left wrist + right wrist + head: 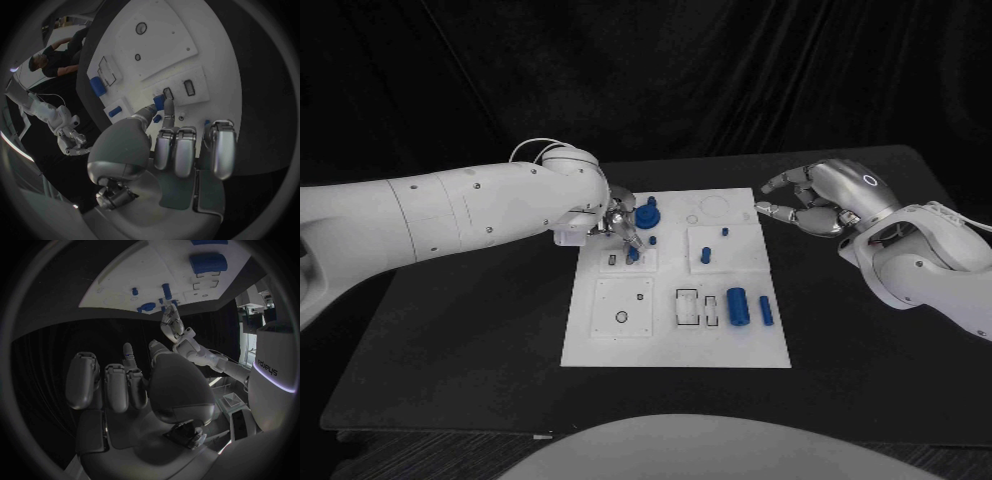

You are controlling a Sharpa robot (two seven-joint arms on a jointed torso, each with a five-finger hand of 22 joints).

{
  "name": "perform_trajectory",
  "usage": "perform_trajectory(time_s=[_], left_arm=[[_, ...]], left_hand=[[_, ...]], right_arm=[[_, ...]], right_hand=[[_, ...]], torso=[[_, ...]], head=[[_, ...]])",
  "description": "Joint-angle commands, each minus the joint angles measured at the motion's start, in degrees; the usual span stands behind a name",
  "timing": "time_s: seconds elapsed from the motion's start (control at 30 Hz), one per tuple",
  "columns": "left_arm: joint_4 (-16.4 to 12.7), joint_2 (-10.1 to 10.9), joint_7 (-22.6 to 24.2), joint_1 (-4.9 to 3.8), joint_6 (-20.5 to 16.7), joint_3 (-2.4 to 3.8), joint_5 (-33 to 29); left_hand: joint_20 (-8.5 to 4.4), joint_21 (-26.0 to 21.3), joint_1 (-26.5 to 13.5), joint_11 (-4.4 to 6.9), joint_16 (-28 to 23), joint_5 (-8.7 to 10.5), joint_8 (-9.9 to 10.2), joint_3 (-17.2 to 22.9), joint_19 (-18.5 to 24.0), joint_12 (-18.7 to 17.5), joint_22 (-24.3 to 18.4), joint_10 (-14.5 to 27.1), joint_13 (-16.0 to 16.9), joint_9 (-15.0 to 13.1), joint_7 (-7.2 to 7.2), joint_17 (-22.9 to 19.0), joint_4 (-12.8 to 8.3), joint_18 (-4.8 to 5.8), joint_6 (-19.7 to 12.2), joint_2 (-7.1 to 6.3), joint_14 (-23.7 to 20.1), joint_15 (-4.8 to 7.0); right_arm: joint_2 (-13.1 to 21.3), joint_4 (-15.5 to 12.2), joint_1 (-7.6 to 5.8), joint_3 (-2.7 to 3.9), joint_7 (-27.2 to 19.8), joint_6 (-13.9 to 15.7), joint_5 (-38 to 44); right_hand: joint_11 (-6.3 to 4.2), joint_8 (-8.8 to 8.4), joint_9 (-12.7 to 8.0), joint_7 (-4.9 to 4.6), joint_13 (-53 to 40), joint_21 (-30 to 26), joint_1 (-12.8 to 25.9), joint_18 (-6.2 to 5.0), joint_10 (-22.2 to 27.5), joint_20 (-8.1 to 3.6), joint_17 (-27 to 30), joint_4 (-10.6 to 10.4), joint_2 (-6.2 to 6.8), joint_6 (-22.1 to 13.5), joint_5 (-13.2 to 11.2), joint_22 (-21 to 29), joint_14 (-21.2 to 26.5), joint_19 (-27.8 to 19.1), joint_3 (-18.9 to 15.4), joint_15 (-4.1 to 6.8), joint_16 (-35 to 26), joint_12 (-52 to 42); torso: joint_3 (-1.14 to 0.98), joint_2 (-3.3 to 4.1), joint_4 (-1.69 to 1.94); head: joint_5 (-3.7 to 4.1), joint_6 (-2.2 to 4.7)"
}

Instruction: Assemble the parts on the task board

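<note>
Left hand pinches a small blue peg-shaped part, long axis near upright, over the white plastic task board's upper-left slots. Right hand, fingers loosely curled and holding nothing, hovers off the board's upper-right corner above the black counter, farther away.

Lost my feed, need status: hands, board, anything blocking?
Left hand pinching small blue part over white task board. Right hand holds nothing, off the board's far right corner. No obstruction seen.
</note>
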State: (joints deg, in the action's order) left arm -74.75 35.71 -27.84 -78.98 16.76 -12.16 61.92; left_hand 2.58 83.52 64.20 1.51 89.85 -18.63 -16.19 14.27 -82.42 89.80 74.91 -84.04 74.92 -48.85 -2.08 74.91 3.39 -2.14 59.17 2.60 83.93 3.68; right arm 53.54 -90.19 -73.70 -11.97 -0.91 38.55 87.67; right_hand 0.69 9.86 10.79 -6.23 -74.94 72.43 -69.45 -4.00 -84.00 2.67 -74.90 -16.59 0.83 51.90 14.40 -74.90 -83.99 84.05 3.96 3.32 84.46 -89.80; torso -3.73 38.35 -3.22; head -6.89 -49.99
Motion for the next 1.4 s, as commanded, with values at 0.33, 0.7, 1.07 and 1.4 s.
perform_trajectory(time_s=[0.33,0.7,1.07,1.4], left_arm=[[-0.5,0.4,-0.4,0.11,0.0,0.03,-0.1],[-0.7,0.9,-0.8,0.11,0.2,0.02,-0.1],[-0.9,1.2,-0.9,0.15,0.4,0.02,-0.1],[-1.2,1.3,-1.0,0.3,0.3,0.01,-0.1]], left_hand=[[-0.06,-0.4,-0.8,0.14,0.2,-0.01,0.3,0.5,0.5,0.2,7.4,-6.0,15.1,-0.1,0.01,15.1,0.1,-0.53,0.0,0.06,6.1,0.28],[-0.04,-0.5,-0.9,0.12,0.2,-0.02,0.4,0.8,0.6,0.2,7.2,-6.0,15.1,-0.1,0.0,15.1,0.1,-0.58,0.0,0.04,6.1,0.26],[-0.03,-0.6,-1.1,0.1,0.2,-0.01,0.5,1.0,0.7,0.2,7.2,-6.0,15.1,-0.2,-0.02,15.1,0.1,-0.6,-0.1,0.0,6.1,0.24],[-0.02,-0.7,-1.2,0.09,0.2,-0.01,0.6,1.1,0.8,0.2,7.1,-6.0,15.1,-0.2,-0.02,15.1,0.1,-0.63,0.0,-0.02,6.1,0.22]], right_arm=[[0.0,0.0,0.23,0.04,1.1,-0.6,0.1],[-0.1,0.1,0.38,0.04,1.1,-0.7,0.1],[-0.1,0.2,0.49,0.04,1.2,-1.0,0.1],[-0.1,0.2,0.52,0.04,1.4,-1.2,0.1]], right_hand=[[0.48,0.18,0.0,0.12,-15.1,-0.4,-0.4,0.08,-6.0,0.51,-6.8,0.3,-0.19,0.4,0.2,-9.8,-4.2,0.0,-0.2,-0.45,-0.2,-0.2],[0.47,0.17,-0.1,0.11,-15.1,-0.5,-0.5,0.06,-6.0,0.52,-6.7,0.3,-0.16,0.4,0.2,-9.8,-4.2,0.0,-0.2,-0.45,-0.3,-0.2],[0.47,0.17,-0.1,0.11,-15.1,-0.5,-0.5,0.06,-6.0,0.52,-6.7,0.3,-0.16,0.4,0.2,-9.8,-4.2,0.0,-0.2,-0.45,-0.3,-0.2],[0.47,0.17,-0.1,0.1,-15.1,-0.6,-0.5,0.04,-6.0,0.54,-6.6,0.2,-0.17,0.4,0.2,-9.8,-4.2,0.0,-0.2,-0.45,-0.3,-0.2]], torso=[[0.0,0.02,-0.04],[0.0,0.01,-0.03],[0.01,0.01,-0.05],[0.0,-0.01,-0.07]], head=[[-0.32,-0.01],[-0.56,-0.01],[-0.65,-0.01],[-0.68,-0.01]])
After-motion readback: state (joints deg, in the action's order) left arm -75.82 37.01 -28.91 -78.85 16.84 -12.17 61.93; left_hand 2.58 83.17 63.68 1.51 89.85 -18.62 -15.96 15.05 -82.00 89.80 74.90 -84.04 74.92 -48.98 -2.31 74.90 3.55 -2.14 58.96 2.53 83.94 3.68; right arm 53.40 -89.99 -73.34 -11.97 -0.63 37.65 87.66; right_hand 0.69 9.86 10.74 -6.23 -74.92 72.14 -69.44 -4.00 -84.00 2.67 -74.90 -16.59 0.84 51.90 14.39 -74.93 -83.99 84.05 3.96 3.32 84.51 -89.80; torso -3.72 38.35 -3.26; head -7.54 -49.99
